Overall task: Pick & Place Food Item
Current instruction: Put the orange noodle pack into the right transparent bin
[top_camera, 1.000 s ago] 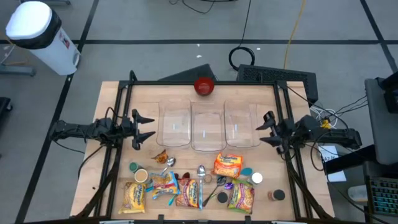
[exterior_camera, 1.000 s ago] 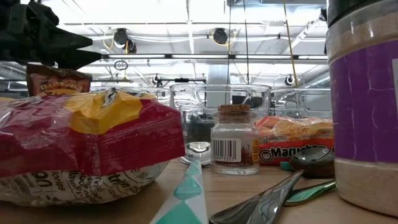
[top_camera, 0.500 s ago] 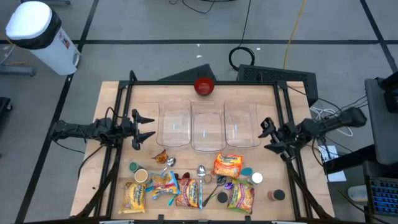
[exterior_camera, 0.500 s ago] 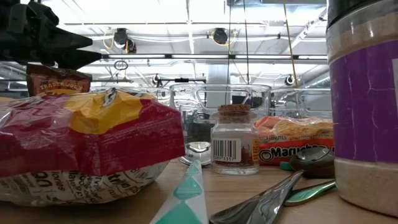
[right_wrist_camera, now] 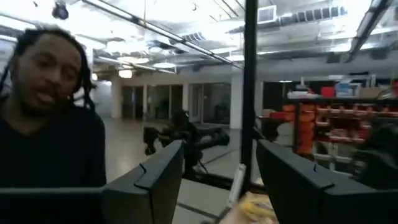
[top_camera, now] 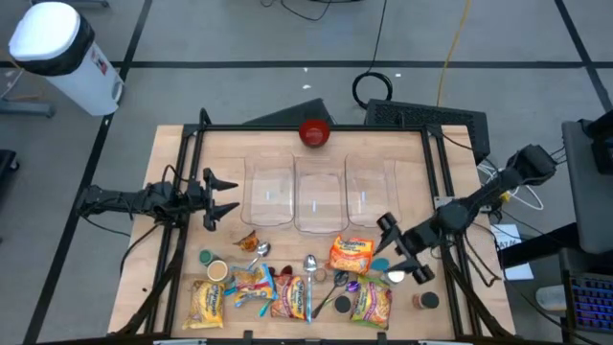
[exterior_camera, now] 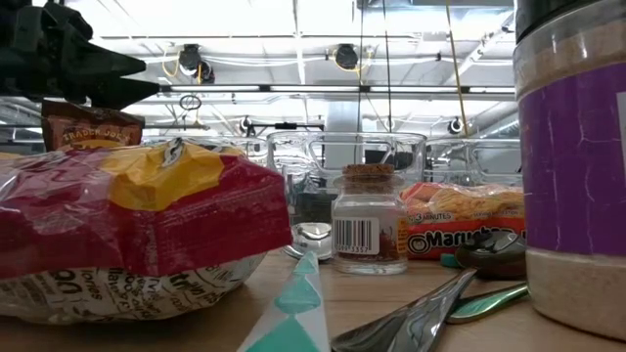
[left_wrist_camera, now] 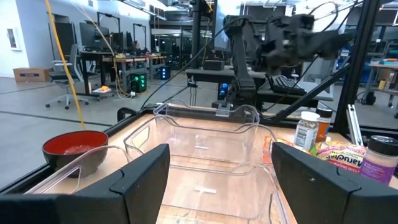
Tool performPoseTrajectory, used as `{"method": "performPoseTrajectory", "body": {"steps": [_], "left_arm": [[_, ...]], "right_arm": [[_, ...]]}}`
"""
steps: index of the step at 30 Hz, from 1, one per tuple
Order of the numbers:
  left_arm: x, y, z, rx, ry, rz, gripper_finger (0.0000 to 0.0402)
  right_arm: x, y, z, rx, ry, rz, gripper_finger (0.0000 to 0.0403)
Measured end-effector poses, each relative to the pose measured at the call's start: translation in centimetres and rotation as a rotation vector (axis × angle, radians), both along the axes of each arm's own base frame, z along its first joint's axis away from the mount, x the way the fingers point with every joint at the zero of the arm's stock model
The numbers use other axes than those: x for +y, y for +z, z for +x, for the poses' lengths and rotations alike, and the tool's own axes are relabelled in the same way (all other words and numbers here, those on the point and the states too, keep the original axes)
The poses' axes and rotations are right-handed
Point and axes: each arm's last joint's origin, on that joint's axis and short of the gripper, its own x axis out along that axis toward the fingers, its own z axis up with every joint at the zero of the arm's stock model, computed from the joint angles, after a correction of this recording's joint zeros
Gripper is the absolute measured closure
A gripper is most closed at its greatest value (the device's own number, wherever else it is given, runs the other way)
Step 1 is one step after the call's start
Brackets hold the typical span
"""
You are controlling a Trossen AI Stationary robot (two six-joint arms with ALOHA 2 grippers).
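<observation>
Grey floor (top_camera: pixel 239 38) with dark seams; white bin (top_camera: pixel 59 53); bright ceiling lights (exterior_camera: pixel 293 24).

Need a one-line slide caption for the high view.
Open right gripper reaches beside the orange ramen packet; open left gripper waits by three clear plastic bins.

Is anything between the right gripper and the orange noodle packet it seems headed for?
A round teal item is. In the high view the right gripper, fingers apart, hangs just right of the orange noodle packet, and the teal item lies between them. The left gripper waits at the table's left side.
</observation>
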Motion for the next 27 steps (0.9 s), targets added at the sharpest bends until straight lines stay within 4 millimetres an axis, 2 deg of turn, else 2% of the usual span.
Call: {"method": "performPoseTrajectory", "body": {"steps": [2, 4, 6, 9, 13, 18, 27], "left_arm": [[0.0, 0.0, 0.0, 0.000, 0.000, 0.000, 0.0117], [0.0, 0.0, 0.0, 0.001, 0.000, 0.000, 0.0117], [0.0, 0.0, 0.0, 0.001, 0.000, 0.000, 0.0117], [0.0, 0.0, 0.0, 0.000, 0.000, 0.000, 0.0117], [0.0, 0.0, 0.0, 0.001, 0.000, 0.000, 0.0117], [0.0, 0.0, 0.0, 0.001, 0.000, 0.000, 0.0117], [0.0, 0.0, 0.0, 0.001, 0.000, 0.000, 0.0117]], "right_arm": [[0.7, 0.6, 0.9, 0.007, 0.012, 0.009, 0.0206], [1.3, 0.6, 2.0, 0.102, 0.007, -0.007, 0.0203], [1.7, 0.6, 3.2, 0.277, -0.048, -0.036, 0.0195], [1.9, 0.5, 4.4, 0.590, -0.224, -0.114, 0.0171], [1.9, -1.2, 5.0, 0.899, -0.398, -0.242, 0.0137], [2.2, -3.6, 5.7, 1.030, -0.433, -0.280, 0.0127], [2.6, -7.6, 6.6, 1.188, -0.395, -0.381, 0.0160]]}}
